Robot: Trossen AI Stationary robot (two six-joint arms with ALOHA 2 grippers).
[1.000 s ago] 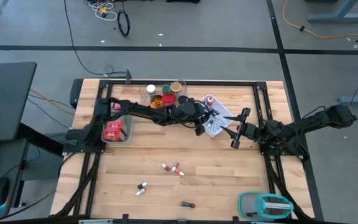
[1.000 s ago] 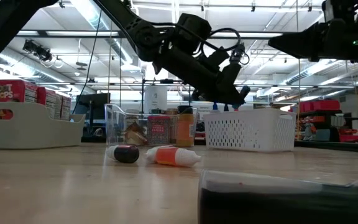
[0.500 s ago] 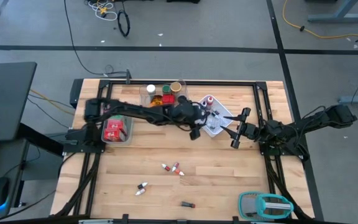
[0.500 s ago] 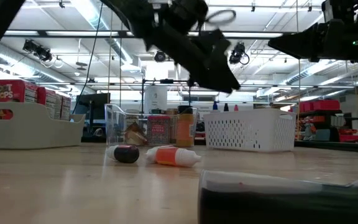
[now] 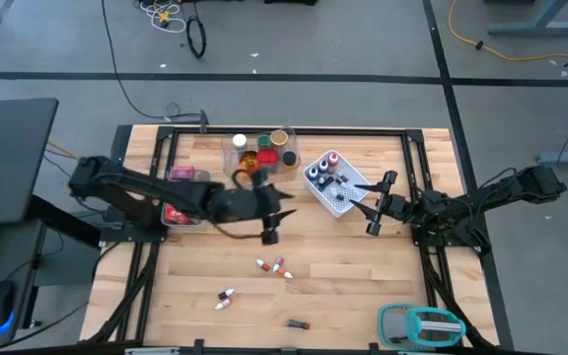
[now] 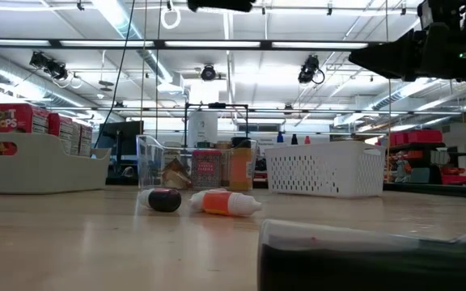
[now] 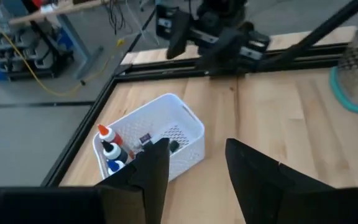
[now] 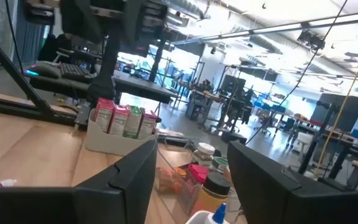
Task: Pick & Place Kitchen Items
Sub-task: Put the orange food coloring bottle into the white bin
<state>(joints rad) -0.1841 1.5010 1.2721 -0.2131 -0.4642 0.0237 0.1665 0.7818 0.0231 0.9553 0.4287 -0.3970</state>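
So the left gripper [image 5: 273, 223] is now hanging mid-worktop [image 5: 343, 286] with fingers spread and empty, having pulled back from the white basket [image 5: 335, 184] where the little bottles [image 7: 109, 151] are sitting, while the right gripper [image 5: 378, 204], also spread, is waiting just beside it.

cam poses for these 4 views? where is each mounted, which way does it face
High: overhead, straight down; both arms, left gripper mid-table.
Low: table height, level across; vials in front of the clear tray; right arm top right.
Left wrist: past its open fingers to the white mesh basket.
Right wrist: past its fingers toward the grey bin.
Shared: basket, high and left wrist.
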